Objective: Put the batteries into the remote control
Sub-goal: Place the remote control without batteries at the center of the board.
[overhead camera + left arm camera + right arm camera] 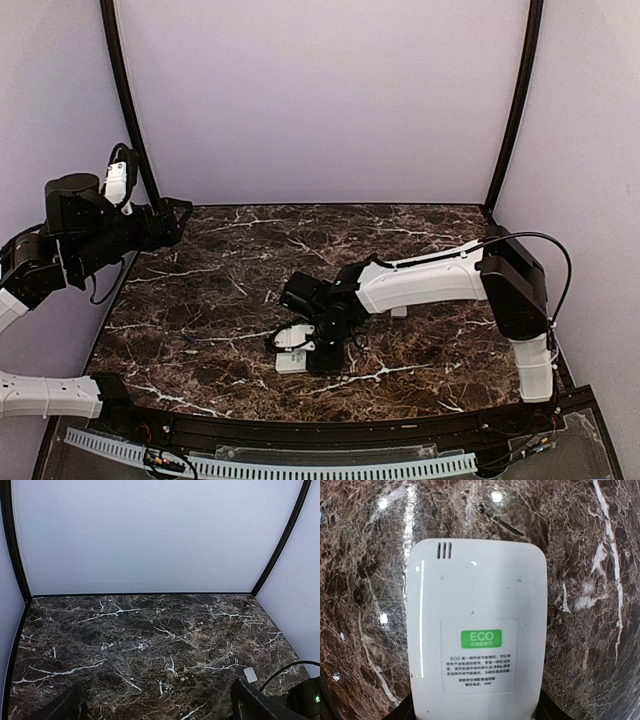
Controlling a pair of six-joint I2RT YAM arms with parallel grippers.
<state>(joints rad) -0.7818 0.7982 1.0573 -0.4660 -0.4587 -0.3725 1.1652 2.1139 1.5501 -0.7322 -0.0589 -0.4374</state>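
The remote control [476, 630] lies back-up on the marble table [220, 290], showing a plain white shell, a small vent slot and a green ECO label. My right gripper [477, 714] reaches down over its near end, one dark finger at each long side, and is opening. From above, the remote control [291, 352] pokes out to the left of the right gripper [322, 348]. My left gripper [155, 707] hangs open and empty at the far left [172, 218], high above the table. No batteries are in view.
A small white rounded plate [250, 674] lies flat on the table behind the right arm [430, 280]. Black frame posts and pale walls close in the back and sides. A cable [560, 290] loops off the right arm's elbow.
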